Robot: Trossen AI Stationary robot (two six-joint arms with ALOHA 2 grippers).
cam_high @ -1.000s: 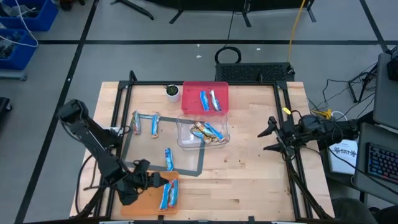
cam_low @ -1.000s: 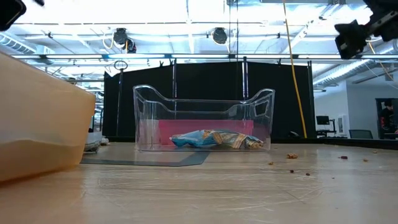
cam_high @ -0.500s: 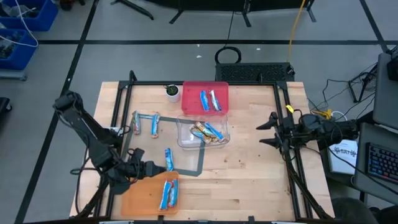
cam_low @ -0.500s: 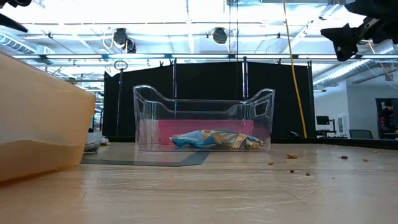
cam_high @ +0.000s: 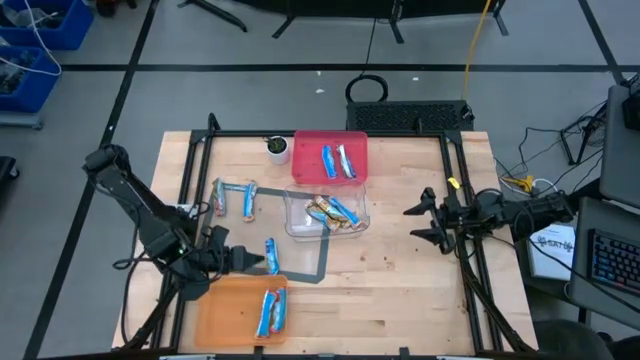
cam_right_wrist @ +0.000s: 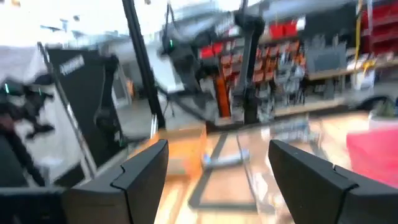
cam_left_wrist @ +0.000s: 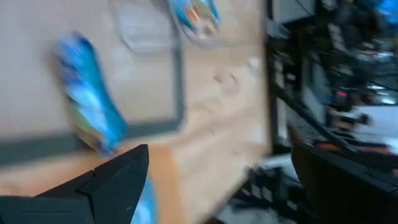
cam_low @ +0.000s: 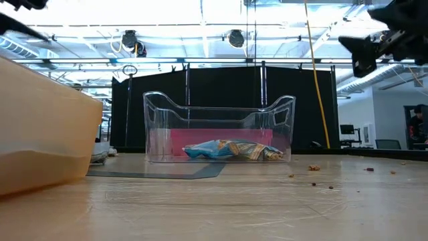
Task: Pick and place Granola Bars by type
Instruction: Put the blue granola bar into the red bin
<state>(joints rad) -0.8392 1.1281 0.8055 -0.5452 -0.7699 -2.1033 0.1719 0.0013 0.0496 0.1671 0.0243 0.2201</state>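
Note:
Granola bars lie in several places. Two blue ones rest in the orange tray (cam_high: 225,318), two blue ones (cam_high: 337,161) in the red tray (cam_high: 310,148), and a mixed heap (cam_high: 333,211) in the clear bin (cam_low: 219,130). Two bars (cam_high: 234,199) and a single blue bar (cam_high: 271,256) lie flat on the grey mat. My left gripper (cam_high: 248,262) hangs open just left of that single bar (cam_left_wrist: 90,109), with nothing between its fingers. My right gripper (cam_high: 418,223) hovers open over the table's right part, holding nothing.
A small white cup (cam_high: 277,148) stands at the far edge, left of the red tray. Black frame rails (cam_high: 470,240) run along the table's sides. Crumbs (cam_low: 312,169) dot the bare wood between the clear bin and my right gripper.
My left gripper has risen off the orange tray and moved toward the far edge, up to the single blue bar, staying open. My right gripper has sunk and shifted slightly toward the table's left, tipping as it went, still open.

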